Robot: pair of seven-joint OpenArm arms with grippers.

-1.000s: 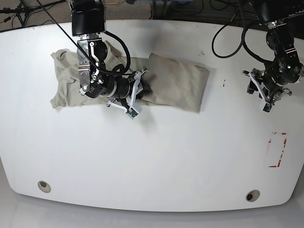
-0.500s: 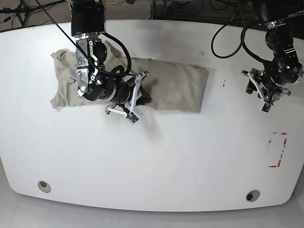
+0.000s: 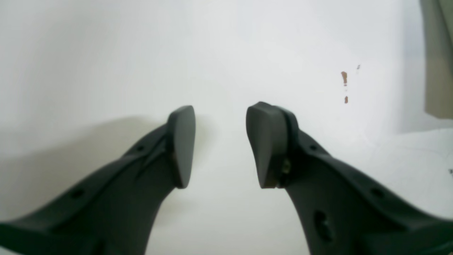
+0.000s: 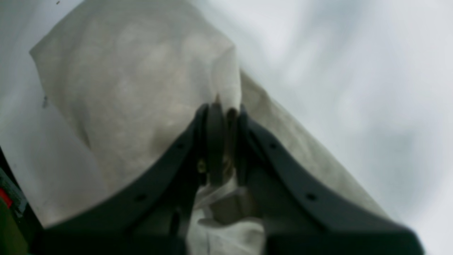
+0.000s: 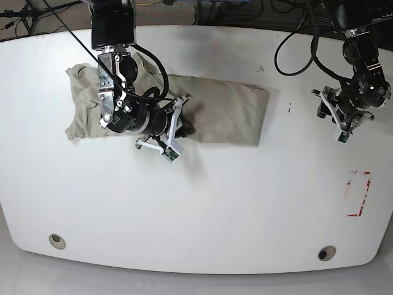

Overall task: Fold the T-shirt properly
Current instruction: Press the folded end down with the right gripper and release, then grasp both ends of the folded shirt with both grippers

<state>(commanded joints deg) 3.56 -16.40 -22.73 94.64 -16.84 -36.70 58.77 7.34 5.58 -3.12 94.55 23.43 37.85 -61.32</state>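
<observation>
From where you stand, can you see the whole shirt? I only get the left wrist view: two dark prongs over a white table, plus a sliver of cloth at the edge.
Observer: Yes. The T-shirt lies stretched sideways along the far part of the table, well apart from your left pincer.
Operator: Is anything holding it?
Observer: The right pincer is shut on a fold of the cloth, near the shirt's middle.
Operator: Anything else on the table?
Observer: A red marking on the table, nearer the front than your arm.
</observation>
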